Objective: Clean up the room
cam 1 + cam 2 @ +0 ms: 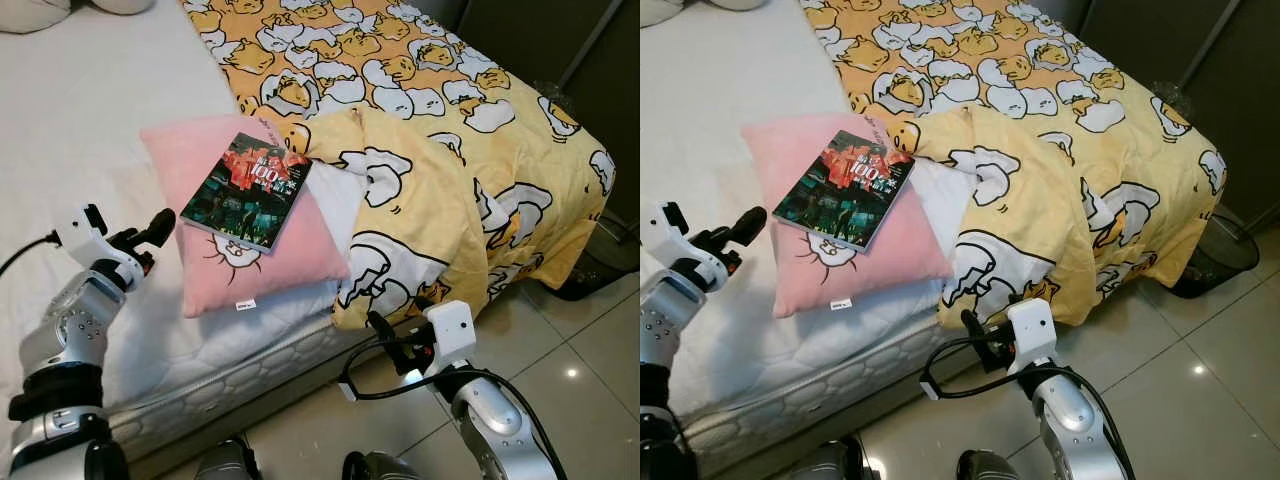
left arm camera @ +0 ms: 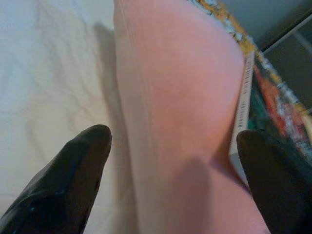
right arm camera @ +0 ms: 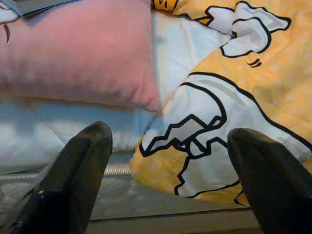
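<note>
**Two open claws, one book on a pink pillow**

Two grippers frame the bedside scene you are steering. Your left gripper hovers over the white mattress just beside the near left edge of the pink pillow, its fingers spread apart with nothing between them; in the left wrist view the pillow's side fills the gap and the book's edge sits by one fingertip. Your right gripper hangs lower, off the bed's side above the tiled floor, jaws likewise parted and empty, pointing at the spot where the pillow meets the hanging quilt.

The book, dark-covered with red lettering, lies flat and slightly askew on top of the pillow, toward its upper half. The yellow quilt with its cartoon egg print covers the right of the bed, one corner folded over beside the pillow and draping down the side. A dark wire bin stands on the floor past the bed's corner.
</note>
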{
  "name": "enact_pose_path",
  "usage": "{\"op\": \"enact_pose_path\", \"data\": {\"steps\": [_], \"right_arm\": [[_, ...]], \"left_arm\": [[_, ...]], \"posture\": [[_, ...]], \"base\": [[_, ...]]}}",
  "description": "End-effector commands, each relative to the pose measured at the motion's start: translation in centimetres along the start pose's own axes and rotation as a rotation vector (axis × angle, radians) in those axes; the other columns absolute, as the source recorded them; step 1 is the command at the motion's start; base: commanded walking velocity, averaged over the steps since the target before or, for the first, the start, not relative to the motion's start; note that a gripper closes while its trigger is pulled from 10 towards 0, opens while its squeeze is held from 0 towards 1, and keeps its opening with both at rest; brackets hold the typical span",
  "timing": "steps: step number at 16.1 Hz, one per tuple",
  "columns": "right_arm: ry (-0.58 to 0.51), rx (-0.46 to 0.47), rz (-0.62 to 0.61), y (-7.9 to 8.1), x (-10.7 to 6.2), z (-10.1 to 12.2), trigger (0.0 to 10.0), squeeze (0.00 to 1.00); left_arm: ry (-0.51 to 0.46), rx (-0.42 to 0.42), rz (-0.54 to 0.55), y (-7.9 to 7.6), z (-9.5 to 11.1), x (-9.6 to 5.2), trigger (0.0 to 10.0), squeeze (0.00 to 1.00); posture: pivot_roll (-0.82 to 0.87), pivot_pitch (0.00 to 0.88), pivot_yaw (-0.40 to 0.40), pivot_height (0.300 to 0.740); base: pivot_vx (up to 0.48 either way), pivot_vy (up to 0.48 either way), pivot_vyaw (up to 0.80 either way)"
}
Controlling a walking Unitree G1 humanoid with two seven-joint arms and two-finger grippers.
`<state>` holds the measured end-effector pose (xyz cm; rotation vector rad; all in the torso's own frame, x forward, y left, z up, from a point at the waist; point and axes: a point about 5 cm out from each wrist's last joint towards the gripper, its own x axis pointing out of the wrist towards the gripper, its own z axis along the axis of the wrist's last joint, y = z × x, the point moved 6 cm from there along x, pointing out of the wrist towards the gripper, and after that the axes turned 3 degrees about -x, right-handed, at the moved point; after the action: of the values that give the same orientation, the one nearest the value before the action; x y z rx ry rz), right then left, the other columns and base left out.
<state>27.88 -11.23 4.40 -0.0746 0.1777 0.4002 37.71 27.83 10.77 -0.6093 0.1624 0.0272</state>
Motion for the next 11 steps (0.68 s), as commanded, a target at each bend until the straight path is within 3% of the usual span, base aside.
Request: {"op": "enact_pose_path", "data": {"steps": [1,3,6,8,11], "right_arm": [[0.011,-0.014,-0.011,-0.5,-0.2,-0.3,10.0,0.0],[0.013,-0.013,-0.011,-0.5,-0.3,-0.4,10.0,0.0],[0.007,-0.013,-0.002,-0.3,-0.3,-0.2,10.0,0.0],[0.007,-0.017,0.0,-0.4,-0.3,-0.2,10.0,0.0],[0.008,-0.017,0.003,-0.3,-0.2,-0.2,10.0,0.0]], "left_arm": [[-0.037,-0.045,-0.043,-1.2,1.2,0.3,10.0,0.0],[-0.01,-0.053,-0.065,-1.8,0.5,0.4,10.0,0.0],[0.017,-0.086,-0.132,-3.8,-0.7,0.7,10.0,0.0],[0.011,-0.071,-0.202,-5.3,-1.0,0.4,10.0,0.0],[0.026,-0.034,-0.228,-6.0,-1.6,0.2,10.0,0.0]], "posture": [[-0.14,0.106,-0.057,0.74],[-0.14,0.106,-0.057,0.74],[-0.14,0.106,-0.059,0.74],[-0.14,0.107,-0.059,0.74],[-0.14,0.105,-0.06,0.74]], "base": [[0.0,0.0,0.0],[0.0,0.0,0.0],[0.0,0.0,0.0],[0.0,0.0,0.0],[0.0,0.0,0.0]]}}
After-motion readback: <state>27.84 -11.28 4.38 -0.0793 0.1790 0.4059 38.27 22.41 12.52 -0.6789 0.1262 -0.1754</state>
